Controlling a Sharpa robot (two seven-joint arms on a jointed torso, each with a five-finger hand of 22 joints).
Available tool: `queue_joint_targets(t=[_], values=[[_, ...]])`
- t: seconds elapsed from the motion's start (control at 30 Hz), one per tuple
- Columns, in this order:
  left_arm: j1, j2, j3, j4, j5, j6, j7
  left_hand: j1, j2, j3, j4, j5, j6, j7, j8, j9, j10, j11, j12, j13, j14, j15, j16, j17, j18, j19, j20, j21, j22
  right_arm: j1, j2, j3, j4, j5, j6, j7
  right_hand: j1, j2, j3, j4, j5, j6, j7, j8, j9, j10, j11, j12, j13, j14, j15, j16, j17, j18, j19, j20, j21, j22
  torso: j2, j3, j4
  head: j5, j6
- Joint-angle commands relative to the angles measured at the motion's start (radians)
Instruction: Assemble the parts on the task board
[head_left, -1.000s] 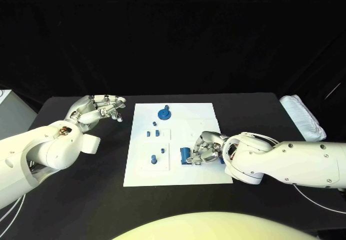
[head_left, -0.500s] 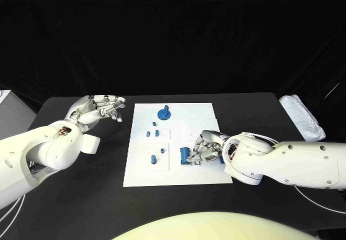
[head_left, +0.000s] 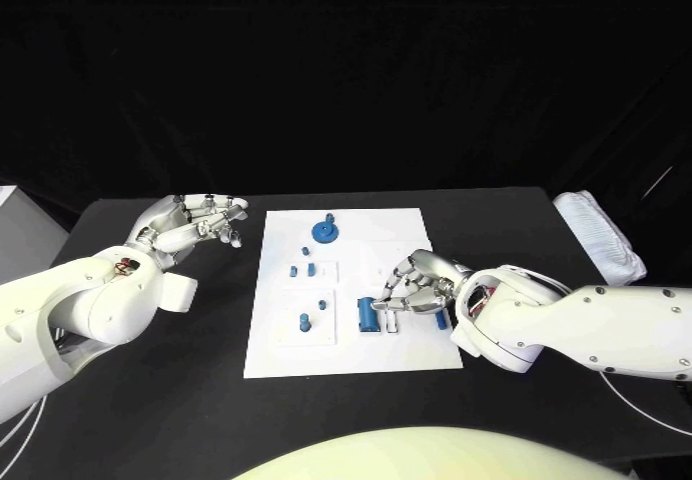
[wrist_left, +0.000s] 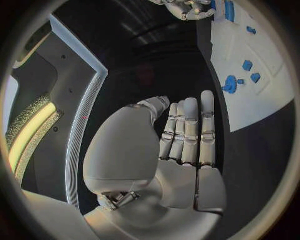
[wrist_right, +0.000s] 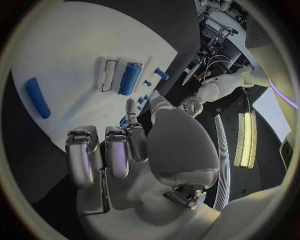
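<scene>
Blue parts (head_left: 369, 314) on task board (head_left: 389, 238)

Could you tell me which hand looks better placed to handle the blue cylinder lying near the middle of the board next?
Probably the right hand: it hovers over the board right beside the blue cylinder. The left hand is off the board.
</scene>
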Motion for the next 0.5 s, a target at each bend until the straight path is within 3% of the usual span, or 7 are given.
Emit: queue_joint_targets(t=[0.03, 0.23, 0.5], values=[[0.0, 0.003, 0.001, 0.001, 0.004, 0.011, 0.007, 0.003, 0.01, -0.001, 0.007, 0.004, -0.004, 0.003, -0.004, -0.001, 0.007, 0.0, -0.004, -0.002, -0.002, 0.004, -0.005, 0.001, 0.013, 0.007, -0.001, -0.006, -0.001, 0.012, -0.033, 0.0, 0.003, 0.045, -0.043, 0.075, 0.013, -0.007, -0.002, -0.007, -0.001, -0.009, 0.002, -0.007, -0.002, 0.037, 0.006, -0.006, 0.177, 0.103, 0.011, 0.002, 0.258, -0.007, 0.105, 0.009, 0.007, 0.263, 0.0, -0.001, 0.0008, -0.009, 0.001], [0.0, 0.001, 0.001, 0.006, 0.004, 0.011, 0.01, 0.004, 0.01, -0.002, 0.008, 0.004, -0.005, 0.004, -0.005, -0.001, 0.008, 0.001, -0.004, -0.002, -0.002, 0.004, -0.006, 0.002, 0.013, 0.008, -0.001, -0.007, -0.002, 0.029, -0.113, 0.0, -0.009, -0.094, 0.06, -0.032, 0.056, -0.018, 0.004, -0.025, 0.002, -0.007, 0.003, -0.01, -0.003, 0.034, 0.008, -0.012, 0.175, 0.103, 0.013, 0.002, 0.258, -0.007, 0.105, 0.012, 0.007, 0.263, 0.001, -0.0026, 0.0, -0.02, 0.001], [0.0, -0.021, 0.001, 0.028, 0.004, 0.008, 0.012, 0.003, 0.008, -0.003, 0.009, 0.003, -0.005, 0.004, -0.005, -0.001, 0.007, 0.001, -0.004, -0.002, -0.002, 0.005, -0.006, 0.002, 0.013, 0.008, -0.001, -0.007, -0.002, 0.033, -0.21, -0.001, 0.031, -0.209, 0.111, -0.117, 0.06, -0.028, -0.003, -0.022, -0.006, 0.003, 0.002, -0.007, -0.002, 0.033, 0.007, -0.013, 0.174, 0.103, 0.013, 0.002, 0.259, -0.007, 0.105, 0.013, 0.007, 0.263, 0.002, 0.0025, -0.0047, -0.027, 0.0]])
